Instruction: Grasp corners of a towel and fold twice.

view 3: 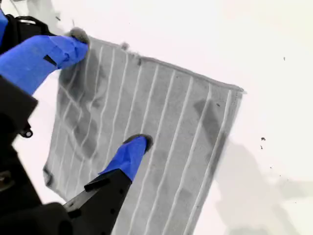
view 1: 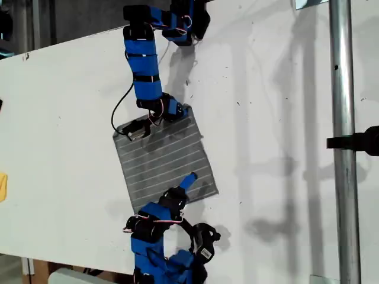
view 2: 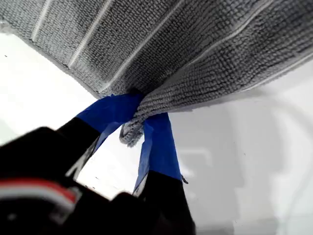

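Exterior view, towel point(view 1: 163, 157): spread on the white tabletop point(view 1: 59, 118) between the two arms, stripes up, askew to the tabletop's edges.
First wrist view, my first gripper point(view 2: 139, 115): clenched on a bunch of towel point(view 2: 195, 49) hem; bare tabletop lies under the jaws and cloth rises beyond them.
First gripper, exterior view point(view 1: 189, 178): at the towel's edge nearest the tabletop's bottom edge in that view.
Second wrist view, my second gripper point(view 3: 112, 93): jaws spread wide, one finger at a corner point(view 3: 78, 35), the other over the towel's point(view 3: 171, 127) striped middle.
Second gripper, exterior view point(view 1: 135, 131): at the towel's upper left corner in that view.
Contact of second fingers with cloth: none.
Yellow object point(view 1: 2, 186): at the exterior view's left edge, well apart from the towel.
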`<state>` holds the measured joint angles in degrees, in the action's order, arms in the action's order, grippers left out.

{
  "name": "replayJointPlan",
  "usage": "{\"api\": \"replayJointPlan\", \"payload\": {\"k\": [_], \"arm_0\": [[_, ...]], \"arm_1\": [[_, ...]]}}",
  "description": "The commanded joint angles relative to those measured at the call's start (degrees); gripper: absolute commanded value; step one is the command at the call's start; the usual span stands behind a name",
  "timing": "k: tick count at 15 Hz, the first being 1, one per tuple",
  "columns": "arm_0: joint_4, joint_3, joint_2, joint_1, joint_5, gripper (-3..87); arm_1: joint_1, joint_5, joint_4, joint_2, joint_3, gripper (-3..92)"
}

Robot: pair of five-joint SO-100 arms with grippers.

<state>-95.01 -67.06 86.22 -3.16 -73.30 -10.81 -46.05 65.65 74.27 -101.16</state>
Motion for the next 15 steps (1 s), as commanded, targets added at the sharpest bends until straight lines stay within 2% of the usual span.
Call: {"api": "replayJointPlan", "payload": {"k": [1, 2, 5, 9, 11, 13, 15], "arm_0": [[1.85, -0.79, -2.9, 0.44, 1.85, 35.2], [3.43, -2.9, -5.71, 0.35, 1.67, 35.0], [17.31, -16.35, -8.0, 0.7, 0.79, 31.7], [25.49, -24.61, -10.9, 1.49, -2.64, 26.1], [27.86, -25.31, -13.89, 1.23, -4.04, 17.2], [28.74, -23.55, -17.67, 0.53, -4.75, 0.1], [29.79, -24.08, -17.49, -0.44, -7.03, -2.9]], "arm_1": [[0.44, -0.35, 1.14, 1.67, 1.67, -0.3], [0.53, -0.53, 1.41, 2.55, 1.67, -0.3], [0.62, -1.05, 2.02, 5.19, 1.93, -0.3], [1.32, -1.58, 3.87, 7.47, 3.87, -0.3], [1.32, -1.58, 4.48, 7.73, 4.92, -0.3], [1.05, -1.58, 4.48, 7.73, 5.1, -0.3], [0.97, -1.58, 4.31, 7.73, 5.1, -0.3]]}}
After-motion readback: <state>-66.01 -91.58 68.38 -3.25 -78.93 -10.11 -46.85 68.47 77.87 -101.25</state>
